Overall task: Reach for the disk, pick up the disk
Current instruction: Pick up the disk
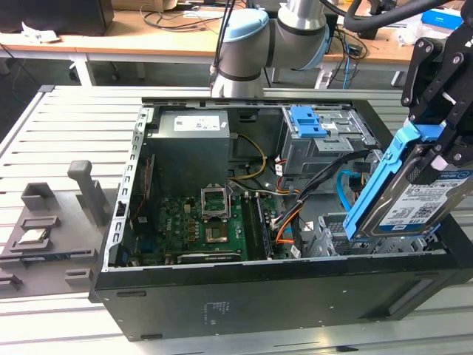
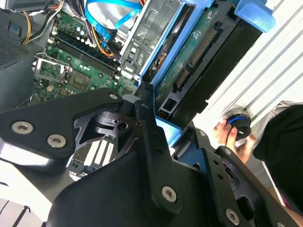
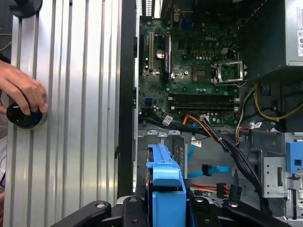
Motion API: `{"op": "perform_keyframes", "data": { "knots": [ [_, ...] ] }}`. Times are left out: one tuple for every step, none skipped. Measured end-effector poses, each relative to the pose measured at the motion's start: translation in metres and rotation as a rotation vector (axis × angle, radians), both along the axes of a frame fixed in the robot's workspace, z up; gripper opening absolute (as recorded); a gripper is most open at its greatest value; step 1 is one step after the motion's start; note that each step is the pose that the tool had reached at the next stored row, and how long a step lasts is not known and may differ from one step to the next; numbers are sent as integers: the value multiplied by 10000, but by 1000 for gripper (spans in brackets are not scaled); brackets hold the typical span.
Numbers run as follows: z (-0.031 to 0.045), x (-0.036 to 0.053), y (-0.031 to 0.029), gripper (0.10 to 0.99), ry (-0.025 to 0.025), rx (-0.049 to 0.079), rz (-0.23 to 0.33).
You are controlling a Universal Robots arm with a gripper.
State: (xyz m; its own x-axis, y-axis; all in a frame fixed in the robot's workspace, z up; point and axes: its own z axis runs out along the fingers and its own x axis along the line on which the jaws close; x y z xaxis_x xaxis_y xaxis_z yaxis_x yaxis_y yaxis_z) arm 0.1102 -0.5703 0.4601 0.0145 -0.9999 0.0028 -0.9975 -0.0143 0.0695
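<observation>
Clamping shut on the disk [image 1: 414, 194], the pincer [image 1: 436, 144] holding it tilted above the open computer case [image 1: 222, 296], at the exterior view's right. Hanging clear of the case's near rim, lower corner just over the drive bay [image 1: 325, 233]. Gripping a knob [image 3: 21, 116] on the slatted bench [image 3: 71, 118], a hand [image 3: 21, 90] well apart beside the case.

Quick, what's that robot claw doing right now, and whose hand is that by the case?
Gripper: shut on the disk, held tilted above the open computer case.
Person's hand: resting on a round black knob on the table.
</observation>
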Motion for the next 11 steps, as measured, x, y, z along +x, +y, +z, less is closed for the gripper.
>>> {"op": "perform_keyframes", "data": {
  "knots": [
    [-5, 0, 0, 369, 0, -1, 0],
    [-9, 0, 0, 369, 0, -1, 0],
    [-21, 0, 0, 369, 0, 0, 0],
    [-29, 0, 0, 369, -1, 0, 0],
    [-36, 0, 0, 369, 0, 0, 0],
    [-41, 0, 0, 369, -1, 0, 0],
    [-44, 0, 0, 369, 0, 0, 0],
    [-49, 0, 0, 369, 0, -1, 0],
    [-53, 0, 1, 369, 0, 1, 0],
    [-55, 0, 3, 369, 0, 3, 0],
    [-54, 0, 16, 369, 0, 0, 0]
  ]
}}
